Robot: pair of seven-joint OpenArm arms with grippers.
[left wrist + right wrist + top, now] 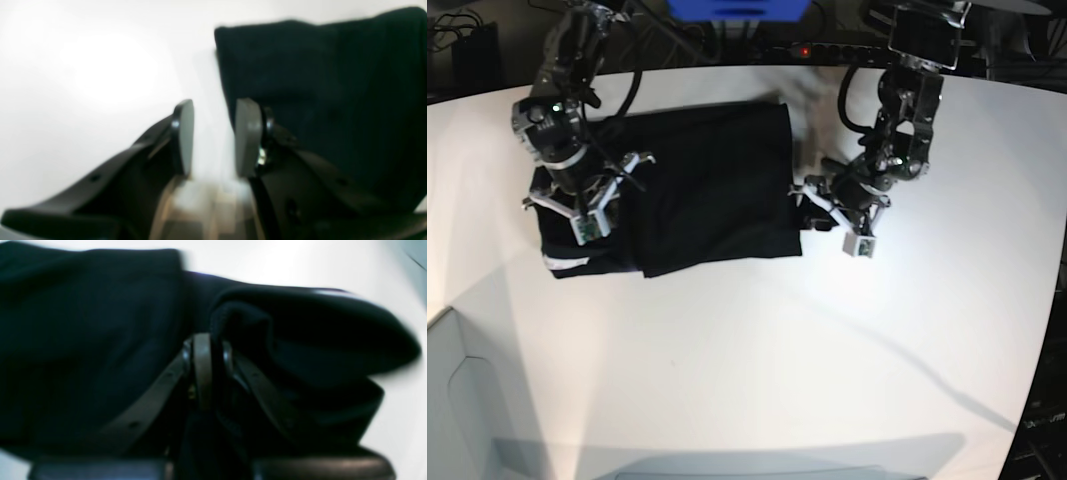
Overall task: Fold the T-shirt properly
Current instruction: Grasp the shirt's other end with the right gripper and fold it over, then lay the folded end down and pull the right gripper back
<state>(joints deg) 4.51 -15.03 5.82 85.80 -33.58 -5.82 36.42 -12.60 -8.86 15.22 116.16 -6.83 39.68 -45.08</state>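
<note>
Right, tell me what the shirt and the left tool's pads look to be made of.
Shirt: soft matte black cloth, probably knit; it lies in folds and bunches where the right tool pinches it. Left tool pads: flat dull grey, likely rubber or plastic, on glossy black backing. Blur leaves the texture open.

Base view sharp, evenly lit from above; white table (757, 350) bright, soft arm shadows on it. Both wrist views soft, smeared with motion blur. Left wrist: blown-out glare patch on table upper left. T-shirt (83, 340) near-black, folds barely resolved, underexposed in both wrist views
</note>
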